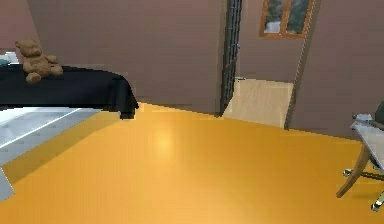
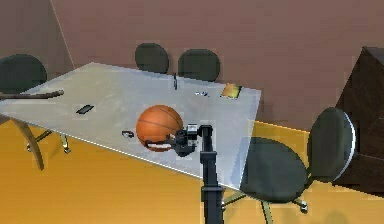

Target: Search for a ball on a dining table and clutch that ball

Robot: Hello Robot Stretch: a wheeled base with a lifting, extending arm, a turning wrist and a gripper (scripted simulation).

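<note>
The ball lies on the table, just left of the end effector in the arm side view. Whether the end effector holds anything, I cannot tell.

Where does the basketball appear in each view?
Arm side view: basketball at centre, on the dining table's near edge, by the gripper.
Forward view: a black-covered bed with a teddy bear at left.
Shared landmark: the orange floor.
</note>
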